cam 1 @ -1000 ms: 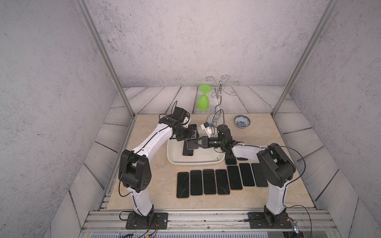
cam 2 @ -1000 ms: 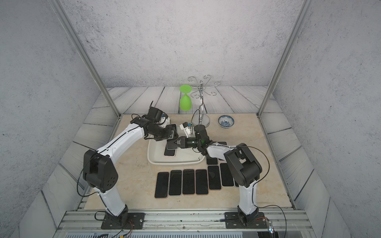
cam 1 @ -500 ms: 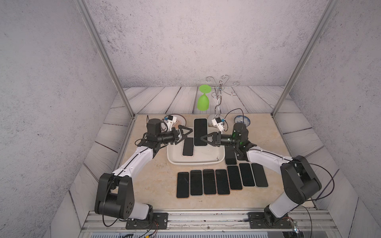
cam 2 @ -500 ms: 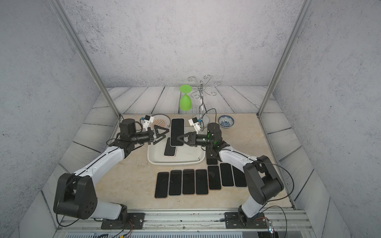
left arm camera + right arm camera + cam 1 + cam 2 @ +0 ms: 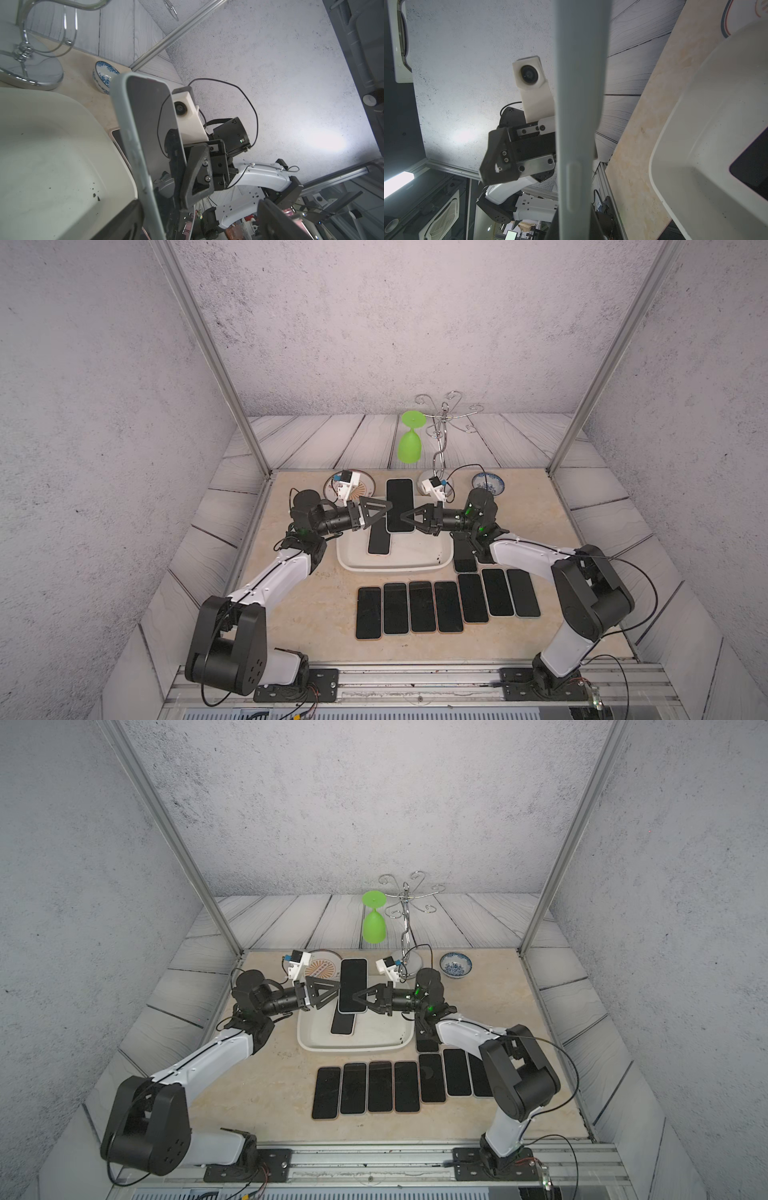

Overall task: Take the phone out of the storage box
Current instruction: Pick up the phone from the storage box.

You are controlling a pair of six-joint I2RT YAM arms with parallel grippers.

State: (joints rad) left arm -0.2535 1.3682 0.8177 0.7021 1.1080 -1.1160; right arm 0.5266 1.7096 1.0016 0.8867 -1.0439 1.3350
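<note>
Top views, both: phone (image 5: 400,504) raised over the far end of storage box (image 5: 395,567), pinched at one long edge by right gripper (image 5: 403,516); left gripper (image 5: 388,507) spread at the opposite edge, contact unclear. Risk: the thin edge pinch may slip, dropping it onto second phone (image 5: 379,540) lying inside. No brand or writing legible.

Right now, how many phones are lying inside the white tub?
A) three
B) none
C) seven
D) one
D: only one phone lies flat in the storage box; a second phone is held up above it by the right gripper.
</note>
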